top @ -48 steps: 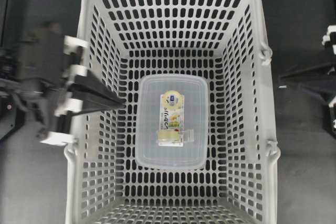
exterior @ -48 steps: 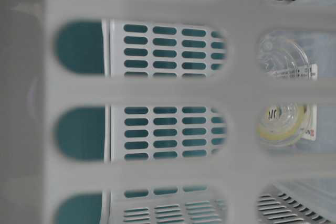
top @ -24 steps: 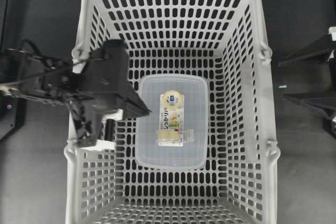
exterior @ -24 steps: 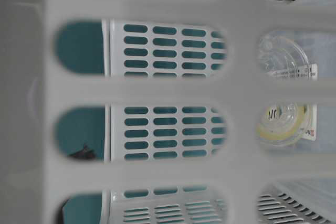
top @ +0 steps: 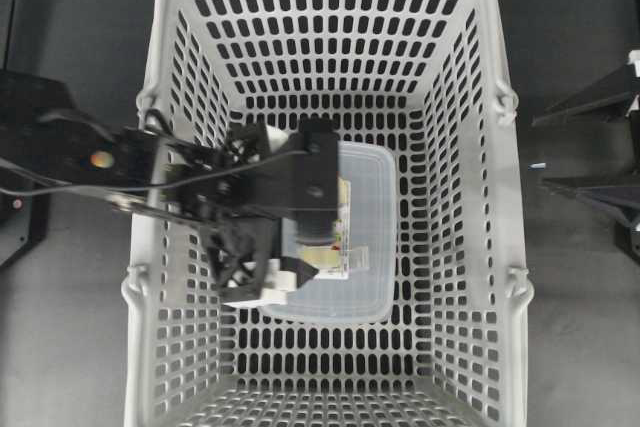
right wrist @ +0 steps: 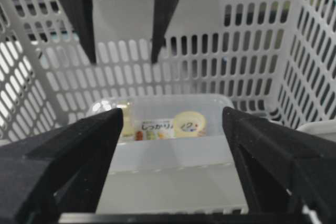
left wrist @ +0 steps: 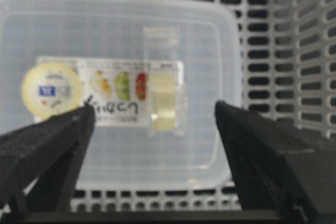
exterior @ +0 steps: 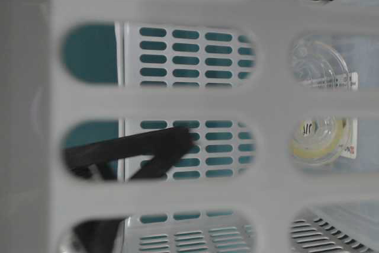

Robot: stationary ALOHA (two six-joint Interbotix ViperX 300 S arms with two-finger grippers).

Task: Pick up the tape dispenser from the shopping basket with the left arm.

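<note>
Lying flat on the lid of a translucent rectangular container (left wrist: 121,98), the tape dispenser (left wrist: 107,93) is recorded at the middle of the shopping basket (top: 490,197) floor.

Item, position: in the left wrist view the pack's long axis is seen to run from 9 o'clock to 3 o'clock, printed round end at 9, clear roll and cutter at 3.

Item, left gripper (left wrist: 152,129): spread wide, holding nothing, suspended above the container. The pack is framed in the gap, toward 12 o'clock of the fingertip line, with one finger lapping the pack's 9 o'clock half. The jaw line is judged to lie along the long axis, so a wrist turn would likely be called for to close across the narrow width.

Item, right gripper (right wrist: 173,145): parted, empty, parked outside the basket at 3 o'clock in the overhead view. The left arm (top: 180,182) is much the nearer.
</note>
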